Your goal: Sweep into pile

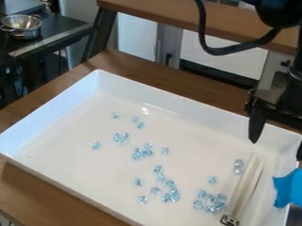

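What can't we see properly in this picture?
In the camera view:
- The exact number of beads: they are tiny and bunch together.
- Under the long bar: it hides any bead there.
- The tray's nearest corner: cut off by the bottom edge.
- The rest of the blue thing: cut off by the right edge.
- The top of the robot arm: cut off by the top edge.

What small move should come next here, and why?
Probably easing the gripper down toward the near-by upper end of the white bar: its fingers are apart with nothing between them, and the blue beads lie scattered across the tray, not in one pile.
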{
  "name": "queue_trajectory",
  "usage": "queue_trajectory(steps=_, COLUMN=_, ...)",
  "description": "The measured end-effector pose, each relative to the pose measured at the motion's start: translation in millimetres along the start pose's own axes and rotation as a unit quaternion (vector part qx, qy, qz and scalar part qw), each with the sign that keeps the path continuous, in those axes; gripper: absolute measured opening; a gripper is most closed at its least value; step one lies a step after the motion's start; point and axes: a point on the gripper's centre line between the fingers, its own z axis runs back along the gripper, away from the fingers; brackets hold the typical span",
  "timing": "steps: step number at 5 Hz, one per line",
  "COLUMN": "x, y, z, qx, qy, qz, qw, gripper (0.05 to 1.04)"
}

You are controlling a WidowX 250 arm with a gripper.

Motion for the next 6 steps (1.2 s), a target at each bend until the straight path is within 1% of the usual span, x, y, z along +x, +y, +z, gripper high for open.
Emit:
queue_trajectory(steps=1, x=-5.7, y=0.0, z=-15.4, qx=0.008, qy=0.019, qz=0.000, qw=0.9998, gripper=1.000)
queue_trajectory(steps=2, x=-9.3, y=-2.4, z=-21.1, qx=-0.003, qy=0.024, qz=0.006, qw=0.9997, gripper=1.000)
queue_trajectory(steps=3, x=-15.6, y=-0.3, z=-31.2, qx=-0.009, qy=0.031, qz=0.011, qw=0.9994, gripper=1.000)
queue_trajectory(steps=4, x=-21.6, y=4.6, z=-41.0, qx=0.000, qy=0.032, qz=0.007, qw=0.9995, gripper=1.000)
queue_trajectory(steps=6, x=-27.5, y=6.2, z=-47.5, qx=0.016, qy=0.028, qz=-0.012, qw=0.9994, gripper=1.000)
